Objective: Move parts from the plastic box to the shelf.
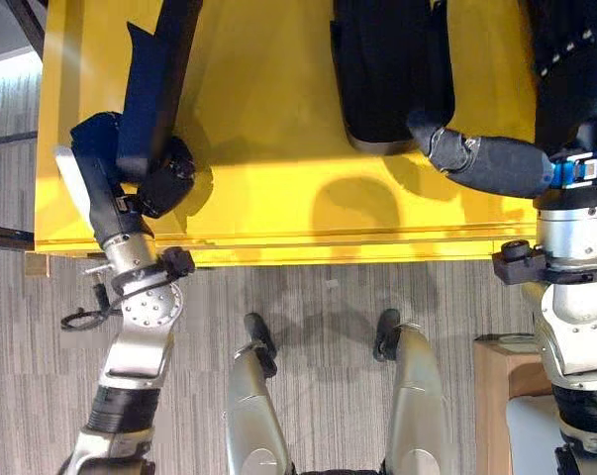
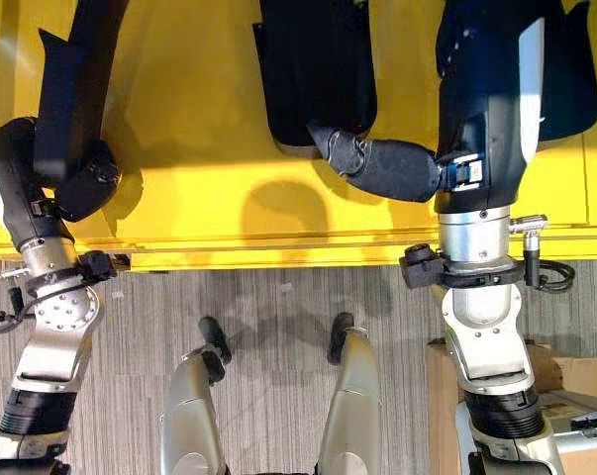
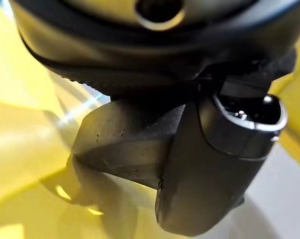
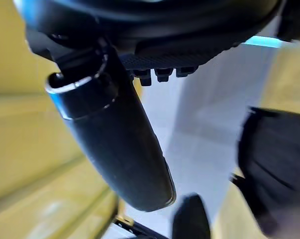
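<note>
The broad yellow shelf board [image 1: 278, 198] looks smooth, painted and slightly glossy. On it, the dark moulded part [image 1: 154, 79] under the left hand [image 3: 140, 149] appears matt and faintly pitted. Below the board's front edge lies grey, ribbed carpet floor [image 1: 318, 297].

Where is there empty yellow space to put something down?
The yellow surface is bare between the long dark part by the left hand and the black part in the middle. It is also bare along the front edge. The right side is crowded: the right hand sits right beside the black part.
</note>
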### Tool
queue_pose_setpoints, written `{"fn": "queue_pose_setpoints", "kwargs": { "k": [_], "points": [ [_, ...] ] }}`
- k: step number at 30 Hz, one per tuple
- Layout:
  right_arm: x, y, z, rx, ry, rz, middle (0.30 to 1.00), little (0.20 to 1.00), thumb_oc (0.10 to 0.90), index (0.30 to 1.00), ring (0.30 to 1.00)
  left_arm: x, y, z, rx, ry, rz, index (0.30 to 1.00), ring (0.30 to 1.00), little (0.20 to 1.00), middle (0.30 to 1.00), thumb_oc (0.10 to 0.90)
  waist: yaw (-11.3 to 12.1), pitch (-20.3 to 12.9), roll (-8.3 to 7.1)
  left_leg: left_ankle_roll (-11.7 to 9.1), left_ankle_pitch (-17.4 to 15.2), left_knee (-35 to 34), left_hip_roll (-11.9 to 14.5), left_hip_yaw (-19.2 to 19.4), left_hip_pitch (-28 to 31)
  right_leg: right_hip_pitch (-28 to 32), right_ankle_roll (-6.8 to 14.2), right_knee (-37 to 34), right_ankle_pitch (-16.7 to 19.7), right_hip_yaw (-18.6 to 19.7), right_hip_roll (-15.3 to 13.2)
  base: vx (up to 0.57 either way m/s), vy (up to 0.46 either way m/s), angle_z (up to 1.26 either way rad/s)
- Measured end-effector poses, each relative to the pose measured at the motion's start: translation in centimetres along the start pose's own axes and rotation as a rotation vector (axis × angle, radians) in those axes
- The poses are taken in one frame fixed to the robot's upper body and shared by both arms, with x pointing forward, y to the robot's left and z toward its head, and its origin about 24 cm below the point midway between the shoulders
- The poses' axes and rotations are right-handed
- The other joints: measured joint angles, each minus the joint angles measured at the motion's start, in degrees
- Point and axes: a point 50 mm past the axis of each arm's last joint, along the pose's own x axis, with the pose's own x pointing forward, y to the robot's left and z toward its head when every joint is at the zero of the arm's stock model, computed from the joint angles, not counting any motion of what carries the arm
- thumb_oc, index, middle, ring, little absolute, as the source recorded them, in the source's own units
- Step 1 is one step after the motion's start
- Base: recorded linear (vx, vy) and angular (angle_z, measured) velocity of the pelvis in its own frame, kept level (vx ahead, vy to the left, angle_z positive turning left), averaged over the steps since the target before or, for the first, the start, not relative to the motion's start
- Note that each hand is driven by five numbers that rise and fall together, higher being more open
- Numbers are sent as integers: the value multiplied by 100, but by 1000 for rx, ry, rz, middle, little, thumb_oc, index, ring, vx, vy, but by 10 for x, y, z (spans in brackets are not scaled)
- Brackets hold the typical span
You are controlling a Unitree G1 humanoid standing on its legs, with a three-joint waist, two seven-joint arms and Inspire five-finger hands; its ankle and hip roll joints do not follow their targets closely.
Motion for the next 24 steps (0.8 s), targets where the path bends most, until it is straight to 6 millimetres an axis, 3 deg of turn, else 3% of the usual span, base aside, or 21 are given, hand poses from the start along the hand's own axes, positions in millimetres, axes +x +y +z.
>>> {"fn": "queue_pose_setpoints", "kwargs": {
  "k": [10, 17, 24],
  "points": [
    [10, -1, 14, -8, -100, 25, 1000, 1000, 900, 1000, 1000, 19, 8, -22, 90, 140, 68, 300, 300, 300, 300, 400, -119, -2, 3, -6, -87, 94, 35, 160, 316, 176, 27, 34, -6, 170, 40, 38, 36, -7],
    [17, 6, 18, 0, -132, 81, 1000, 1000, 900, 1000, 1000, 34, 17, -40, 21, 310, 186, 300, 300, 300, 300, 400, -231, -1, 4, -23, -104, 88, 70, 272, 562, 301, 17, 58, -20, 261, 85, 13, 14, -7],
    [22, 13, 23, 22, -161, 123, 1000, 1000, 900, 1000, 1000, 45, 18, -42, -64, 375, 256, 300, 300, 300, 300, 400, -298, -4, 10, -46, -116, 92, 94, 281, 590, 302, 44, 61, -35, 278, 122, 2, -2, -1]
  ]
}}
